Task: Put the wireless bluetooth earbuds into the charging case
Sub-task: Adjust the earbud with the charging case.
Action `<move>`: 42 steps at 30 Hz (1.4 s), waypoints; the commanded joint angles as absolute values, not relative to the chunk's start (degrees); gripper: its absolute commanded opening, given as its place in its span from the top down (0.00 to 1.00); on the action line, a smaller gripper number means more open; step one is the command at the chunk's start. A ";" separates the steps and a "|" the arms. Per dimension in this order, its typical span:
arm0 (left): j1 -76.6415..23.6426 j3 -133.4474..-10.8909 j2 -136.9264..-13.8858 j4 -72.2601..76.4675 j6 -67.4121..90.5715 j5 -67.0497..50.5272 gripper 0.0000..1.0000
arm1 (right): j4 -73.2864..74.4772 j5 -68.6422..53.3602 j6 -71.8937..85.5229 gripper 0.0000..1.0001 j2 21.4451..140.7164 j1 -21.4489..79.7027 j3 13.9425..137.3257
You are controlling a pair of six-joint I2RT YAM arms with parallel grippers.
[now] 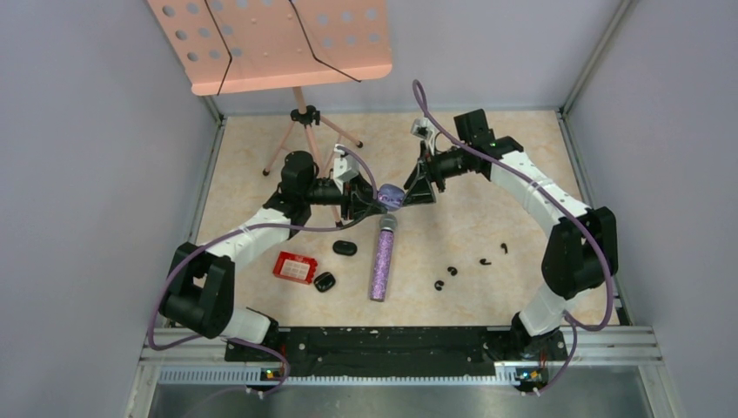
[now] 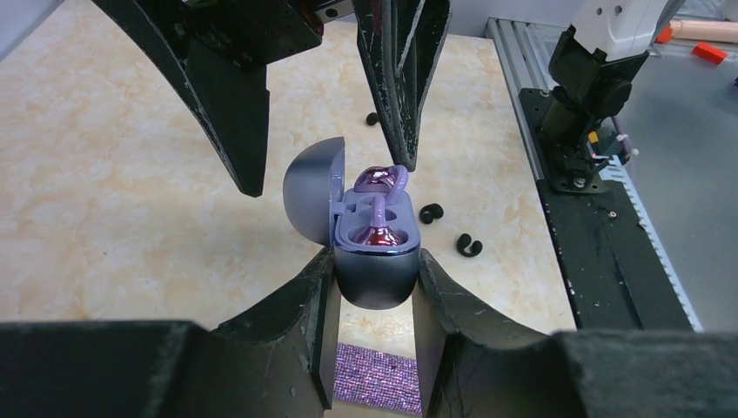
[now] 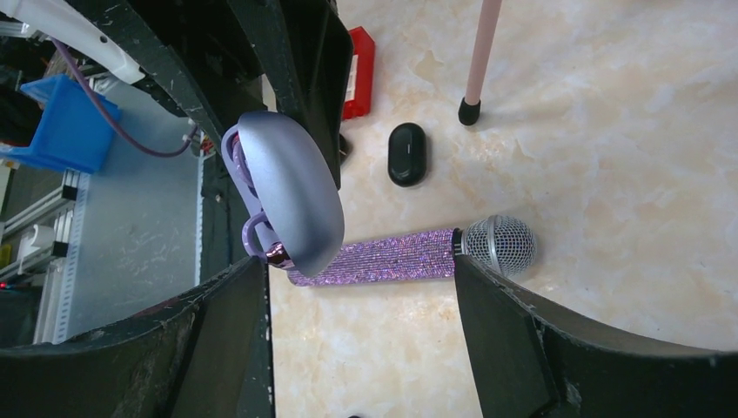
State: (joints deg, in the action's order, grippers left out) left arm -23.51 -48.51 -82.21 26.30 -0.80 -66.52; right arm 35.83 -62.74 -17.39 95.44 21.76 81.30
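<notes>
In the top view, the left jaws were clenched on a small rounded lilac charging case (image 1: pixel 391 197), held up off the pale marbled surface (image 1: pixel 487 174). The right jaws met it from the opposite side. Below both pairs of jaws lay a purple glitter-covered microphone (image 1: pixel 381 259), its mesh head toward them. Four glossy black earbuds (image 1: pixel 452 271) were scattered on the surface to the right arm's side, well apart from either pair of jaws. To the left arm's side lay two black oval cases (image 1: pixel 345 247) and a red box (image 1: pixel 294 267).

In the left wrist view, the left jaws gripped the case's lower body from both sides, with its lid (image 2: pixel 311 193) swung open. Two pale purple earbuds (image 2: pixel 376 233) sat in the case, one in the well nearer the left jaws and one at the far well, partly raised. The right jaws hung above, spread wide and holding nothing. One finger (image 2: pixel 402 87) had its tip just at the far earbud, though I could not tell if it touched. The other finger stood beyond the lid, apart from it.

In the right wrist view, the right jaws were released. The lid's outer shell sat close to one of them, with purple earbud loops showing behind it. Beyond the gap between the jaws lay the microphone, one black oval case, the red box and a pink tripod leg (image 3: pixel 481 52).
</notes>
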 commanded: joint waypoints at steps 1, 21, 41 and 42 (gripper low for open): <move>-24.49 -49.10 -78.78 27.64 -7.43 -71.28 1.00 | 31.46 -57.92 -15.07 0.21 97.02 22.78 80.69; -23.48 -47.64 -79.13 27.31 -3.54 -68.44 1.00 | 40.18 -57.85 -22.21 0.16 87.82 20.30 84.42; -22.85 -45.45 -77.84 30.79 3.72 -64.26 1.00 | 48.55 -39.90 -48.37 0.73 85.20 36.38 88.79; -22.81 -45.43 -77.81 30.84 3.77 -64.25 1.00 | 48.94 -39.95 -48.61 0.73 85.36 36.43 88.89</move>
